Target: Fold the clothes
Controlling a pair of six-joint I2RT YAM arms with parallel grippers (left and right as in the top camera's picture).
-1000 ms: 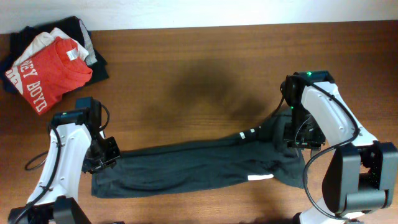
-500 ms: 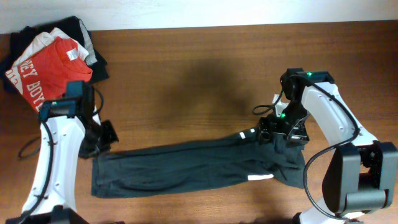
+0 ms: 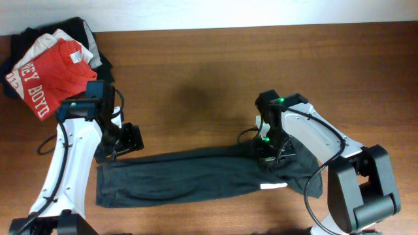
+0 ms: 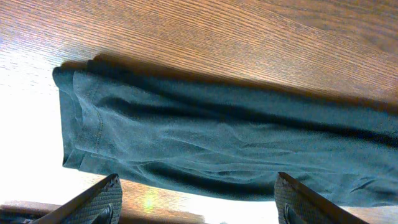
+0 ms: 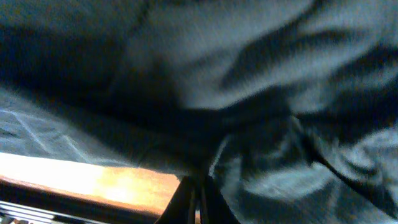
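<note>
Overhead: your T-shirt (image 3: 189,175) lies as a long band on the table (image 3: 209,65), left gripper (image 3: 127,138) by its left end, right gripper (image 3: 268,154) on its right part. Left wrist: jaws wide apart, empty. Right wrist: jaws together against the fabric.

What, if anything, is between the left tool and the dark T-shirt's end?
Nothing visible. The left tool hangs open by the dark T-shirt, with only its fabric and the bare wooden table in front of it. The red T-shirt and its pile sit off at the table's far corner, out of that path.
</note>
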